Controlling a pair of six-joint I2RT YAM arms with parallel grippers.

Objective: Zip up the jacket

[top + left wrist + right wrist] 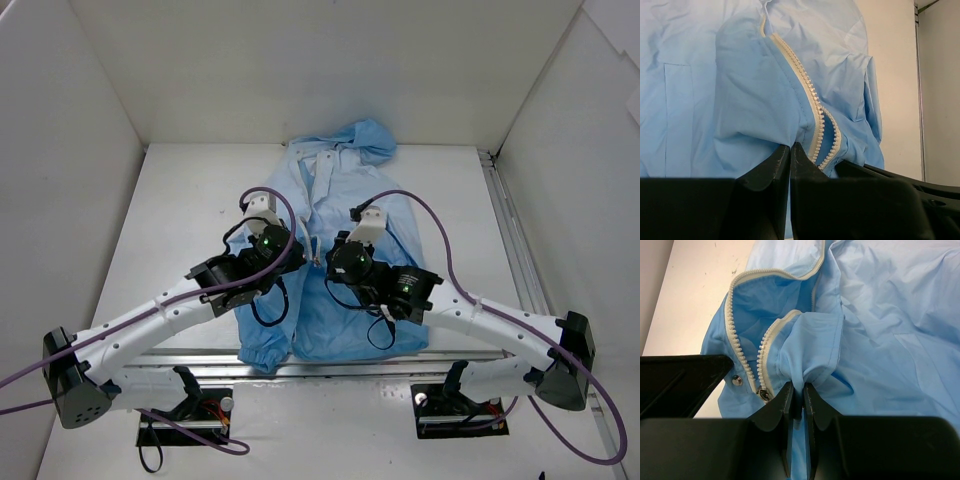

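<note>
top view: high up behind the arm bases, looking down on the whole table (180, 220) | left wrist: close, low over its fingers (767, 175), facing the jacket (740, 100) | right wrist: same closeness | shared by all: the zipper (812, 100) at mid-front

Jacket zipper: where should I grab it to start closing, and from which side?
Likely the point where the two tooth rows converge, at the small metal piece beside the right gripper. Come from above, along the open V; the jacket's front is held raised, leaving a side approach open too.
</note>
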